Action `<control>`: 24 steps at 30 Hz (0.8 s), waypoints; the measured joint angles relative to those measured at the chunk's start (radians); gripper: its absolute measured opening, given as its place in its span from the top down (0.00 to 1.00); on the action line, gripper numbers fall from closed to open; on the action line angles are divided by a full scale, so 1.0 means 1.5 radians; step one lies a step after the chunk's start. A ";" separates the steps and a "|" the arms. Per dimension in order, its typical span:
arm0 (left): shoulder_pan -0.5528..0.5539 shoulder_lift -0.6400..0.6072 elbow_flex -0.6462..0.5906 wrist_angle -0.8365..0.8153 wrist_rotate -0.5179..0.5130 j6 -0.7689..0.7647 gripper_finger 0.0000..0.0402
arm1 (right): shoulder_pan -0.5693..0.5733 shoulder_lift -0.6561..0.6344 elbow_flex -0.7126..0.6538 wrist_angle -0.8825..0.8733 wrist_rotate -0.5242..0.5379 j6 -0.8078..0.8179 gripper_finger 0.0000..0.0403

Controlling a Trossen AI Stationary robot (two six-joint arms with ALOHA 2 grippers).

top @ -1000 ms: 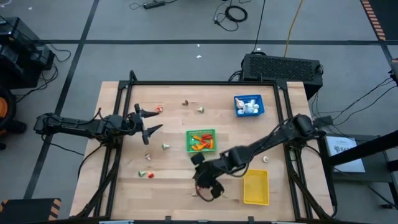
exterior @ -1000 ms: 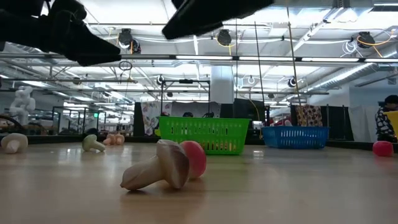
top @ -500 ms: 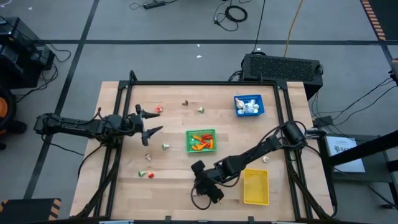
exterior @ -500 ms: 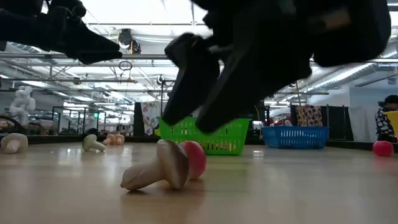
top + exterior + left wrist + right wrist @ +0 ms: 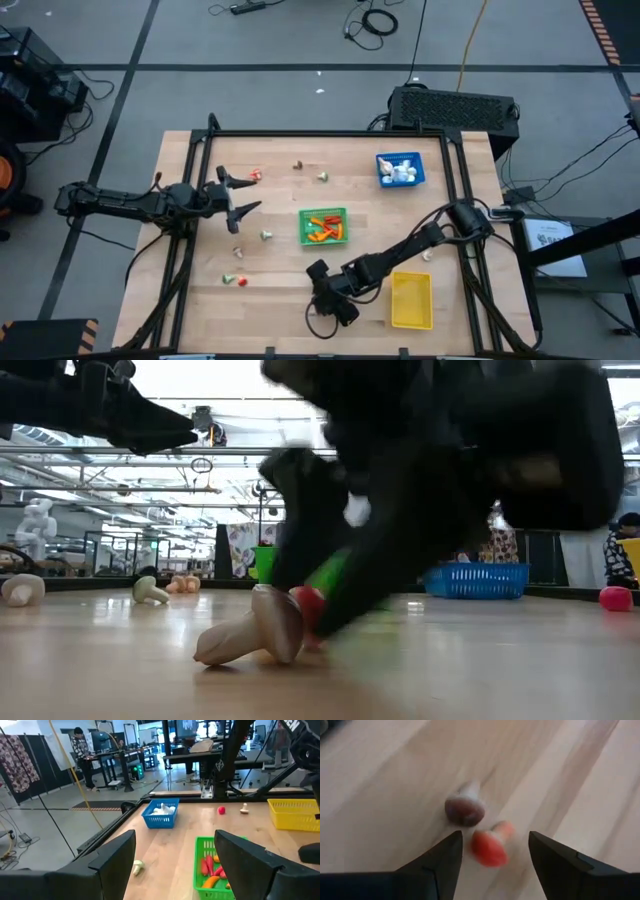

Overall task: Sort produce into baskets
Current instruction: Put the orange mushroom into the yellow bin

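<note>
My right gripper (image 5: 326,302) is open and low over the table near its front edge. A brown-capped mushroom piece (image 5: 465,809) and a red-capped piece (image 5: 490,848) lie on the wood just ahead of its fingers, the red one between them. The low view shows the mushroom (image 5: 250,635) on its side with the red piece (image 5: 308,604) behind it, and the gripper (image 5: 340,550) above them. My left gripper (image 5: 236,196) is open and empty at the table's left. The green basket (image 5: 323,226), blue basket (image 5: 400,168) and yellow basket (image 5: 411,300) stand on the table.
Loose pieces lie at the far left (image 5: 256,175), far middle (image 5: 322,177), left of the green basket (image 5: 266,235), near left (image 5: 242,282) and right (image 5: 427,256). The green basket holds orange and red pieces, the blue one white pieces. The yellow basket is close to my right gripper's right side.
My right gripper has come down toward the mushroom and the red piece near the table's front edge, staying open. The two pieces lie where they were.
</note>
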 joint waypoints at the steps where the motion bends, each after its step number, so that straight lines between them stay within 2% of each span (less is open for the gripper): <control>1: 0.000 0.000 0.000 0.000 0.000 0.005 0.31 | 0.001 0.007 -0.001 -0.002 -0.002 0.003 0.46; 10: 0.000 0.000 0.000 0.000 0.002 0.009 0.31 | 0.002 0.012 0.001 0.005 0.002 0.003 0.53; 19: 0.000 0.000 0.000 0.000 0.003 0.010 0.31 | 0.002 0.009 0.005 -0.006 0.000 0.003 0.73; 24: 0.000 0.000 0.000 -0.001 0.004 0.010 0.31 | 0.000 0.009 0.060 -0.093 0.013 0.006 0.81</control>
